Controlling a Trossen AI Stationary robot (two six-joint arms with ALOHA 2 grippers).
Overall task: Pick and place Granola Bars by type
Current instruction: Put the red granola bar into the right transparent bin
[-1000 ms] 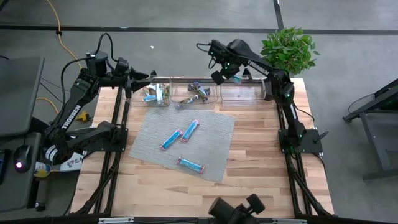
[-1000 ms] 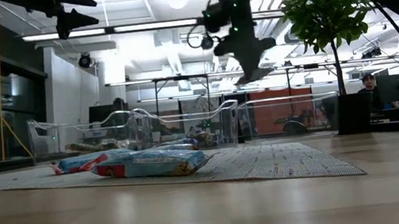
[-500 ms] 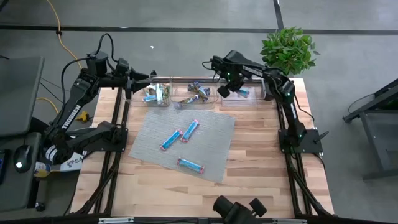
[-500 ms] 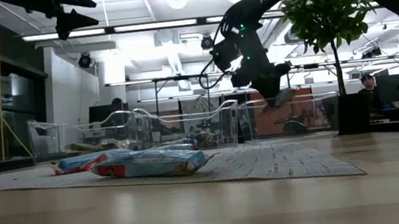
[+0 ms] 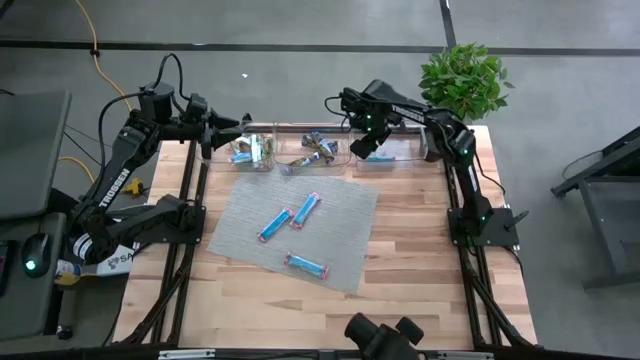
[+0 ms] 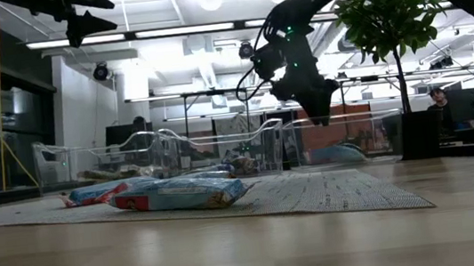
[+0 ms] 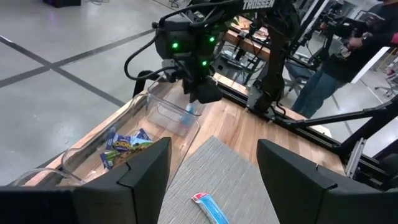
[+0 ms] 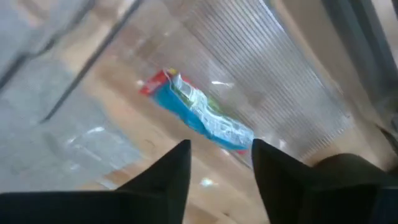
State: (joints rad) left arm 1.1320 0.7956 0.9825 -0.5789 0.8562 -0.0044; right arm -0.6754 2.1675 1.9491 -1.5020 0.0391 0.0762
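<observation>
Bar just dropped: your blue bar [image 8: 198,111] with a red end lies flat on the floor of the right-hand clear bin [image 5: 400,152], free of the fingers.
Right gripper [image 5: 366,146]: you have it hanging over that bin, fingers apart and holding nothing.
Bars on the mat: three blue bars [image 5: 306,209] lie on the grey mat [image 5: 340,240], mid-table.
Other bins: the left bin [image 5: 249,150] and middle bin [image 5: 318,148] each hold bars.
Left gripper [image 5: 243,123]: you see it by the left bin, fingers spread, empty.
</observation>
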